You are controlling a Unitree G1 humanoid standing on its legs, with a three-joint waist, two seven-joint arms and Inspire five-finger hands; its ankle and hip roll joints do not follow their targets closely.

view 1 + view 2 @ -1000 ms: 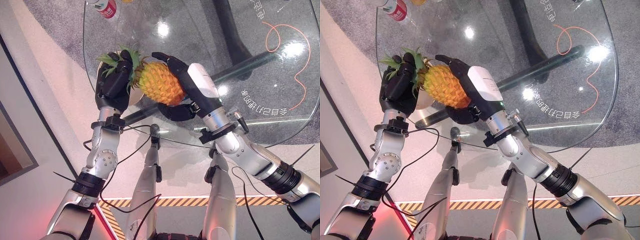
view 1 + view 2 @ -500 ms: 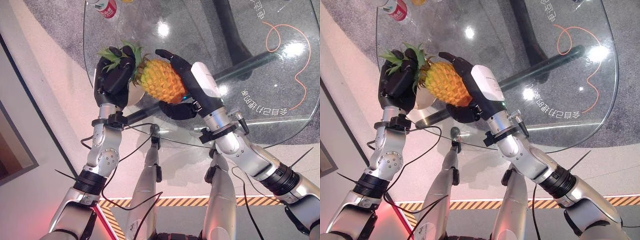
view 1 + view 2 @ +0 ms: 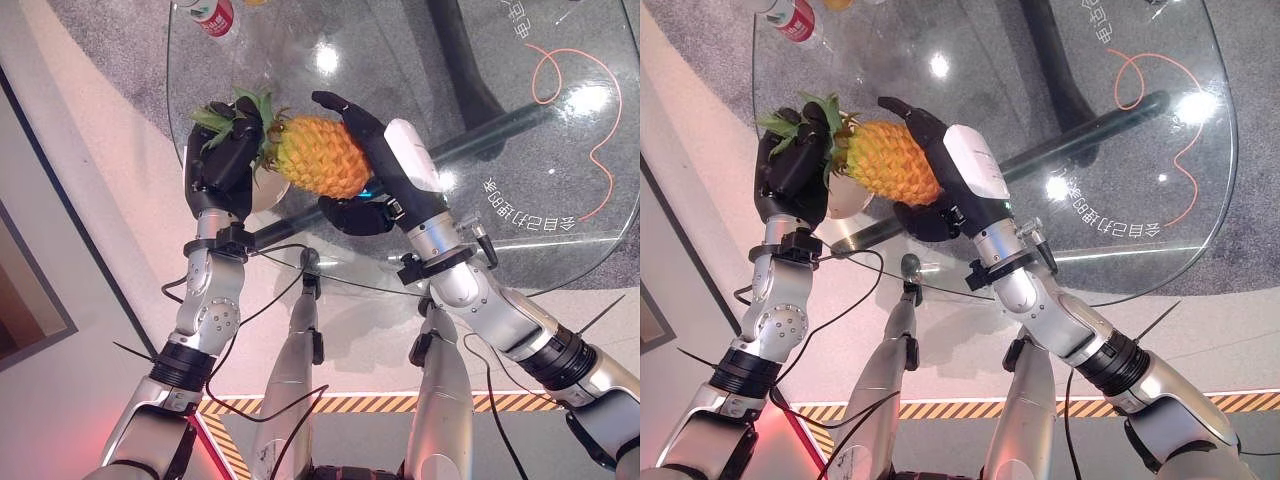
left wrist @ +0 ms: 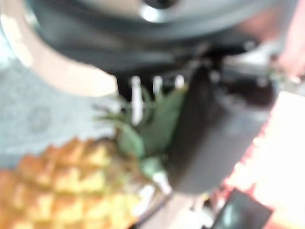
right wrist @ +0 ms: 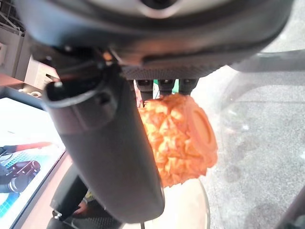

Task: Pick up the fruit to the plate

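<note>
Pineapple (image 3: 316, 156) lifted, levelled | orange-yellow, green crown | left hand's fingers curled around the crown, right hand open against the body

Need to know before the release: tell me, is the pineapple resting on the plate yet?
No, the pineapple is held up between the left hand and right hand, above the plate.
</note>
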